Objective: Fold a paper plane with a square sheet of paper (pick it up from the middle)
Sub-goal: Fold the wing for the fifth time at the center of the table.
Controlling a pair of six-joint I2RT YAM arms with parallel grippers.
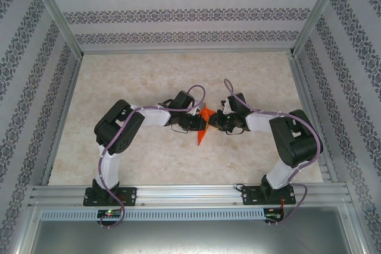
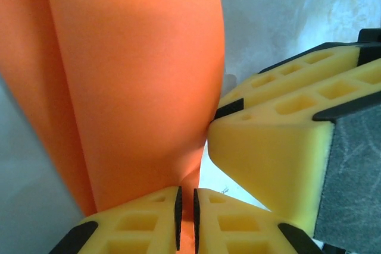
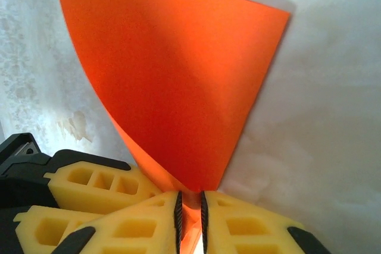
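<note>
The square sheet of paper (image 1: 203, 132) is bright orange-red and folded into a pointed shape with layered flaps. It is held low over the table's middle, point to the front, between both grippers. My left gripper (image 1: 199, 123) comes in from the left and is shut on the paper (image 2: 137, 75), a strip of which shows between its black pads (image 2: 177, 218). My right gripper (image 1: 216, 122) comes in from the right and is shut on the paper's narrow corner (image 3: 190, 203). The wide flap (image 3: 172, 75) fans out away from it. The two grippers' yellow fingers (image 2: 280, 147) nearly touch.
The marbled beige table (image 1: 149, 75) spreads around the arms. Aluminium rails (image 1: 190, 193) frame it at the front and sides, and patterned walls (image 1: 178, 10) enclose it. The left gripper's fingers (image 3: 89, 191) crowd the lower left of the right wrist view.
</note>
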